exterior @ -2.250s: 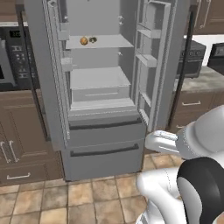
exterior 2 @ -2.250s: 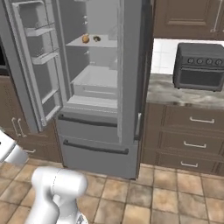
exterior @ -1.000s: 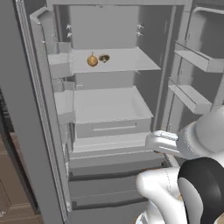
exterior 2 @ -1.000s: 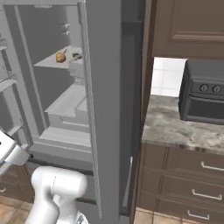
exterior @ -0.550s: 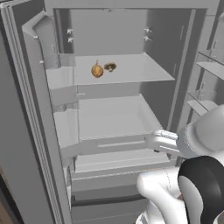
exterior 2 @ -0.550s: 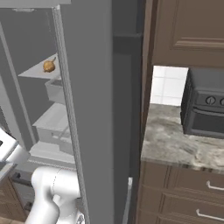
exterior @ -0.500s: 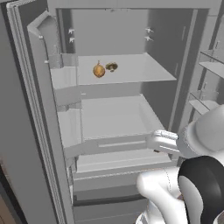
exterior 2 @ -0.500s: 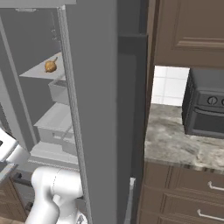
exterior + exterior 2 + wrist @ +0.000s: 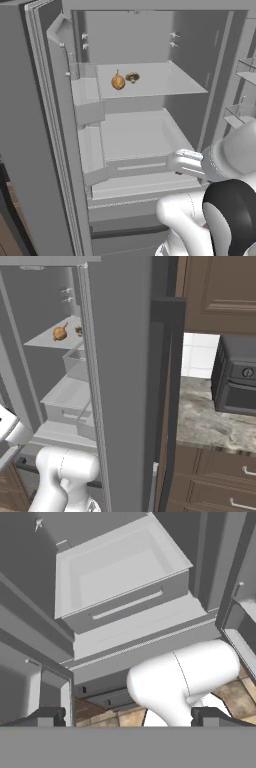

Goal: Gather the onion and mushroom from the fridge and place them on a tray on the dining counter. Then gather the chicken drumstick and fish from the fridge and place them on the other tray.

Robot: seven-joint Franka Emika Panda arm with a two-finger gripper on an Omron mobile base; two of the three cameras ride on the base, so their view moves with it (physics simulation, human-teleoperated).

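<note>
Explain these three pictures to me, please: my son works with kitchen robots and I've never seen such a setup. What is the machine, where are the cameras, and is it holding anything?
It is a white robot arm on a driving base, in a rendered kitchen, facing an open fridge. Two pictures come from cameras on the base, behind the arm to its left and right. The third looks along the tool, whose two dark tips stand wide apart, holding nothing. On a fridge shelf sit the onion and, beside it, a smaller brown mushroom. Below is a drawer-like bin, with nothing visible inside it. The right view also shows a stone counter with a dark toaster oven.
</note>
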